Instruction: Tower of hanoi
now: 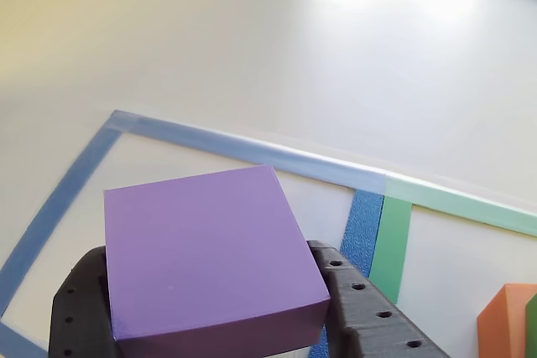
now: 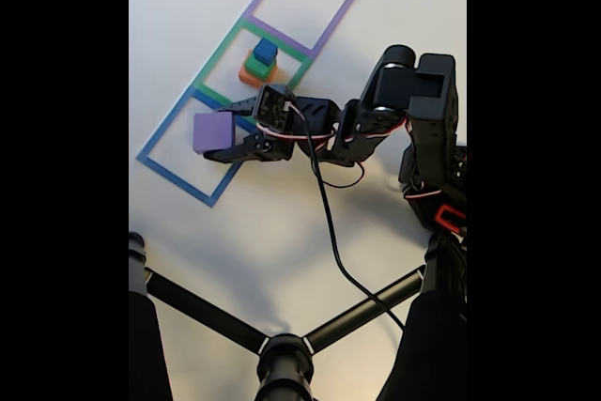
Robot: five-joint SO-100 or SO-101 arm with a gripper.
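Fixed view showed the arm reaching out low and nearly level from its base at the right, its wrist turned so the gripper (image 2: 225, 133) pointed left over the blue-taped square (image 2: 155, 159) on the white counter (image 2: 282, 223). The gripper was closed on the purple block (image 2: 212, 131), one dark finger on each of two opposite sides, and the block sat over the right part of that blue square; whether it already touched the counter could not be told. In the other view the purple block (image 1: 205, 257) filled the foreground between the black fingers (image 1: 369, 312), its top face slanted and held somewhat askew.

In the green-taped square (image 2: 221, 53) next door stood a stack: an orange block (image 2: 251, 73) at the bottom, a green one (image 2: 255, 64) on it, and a blue block (image 2: 266, 51) on top. The purple-taped square (image 2: 324, 16) lay beyond.

Judging by this, the step in hand was setting the largest block down in the blue square. Doing it well would have meant lowering straight, getting the block flat and well inside the tape, and opening the gripper only once the underside rested firmly, then lifting clear without nudging it.
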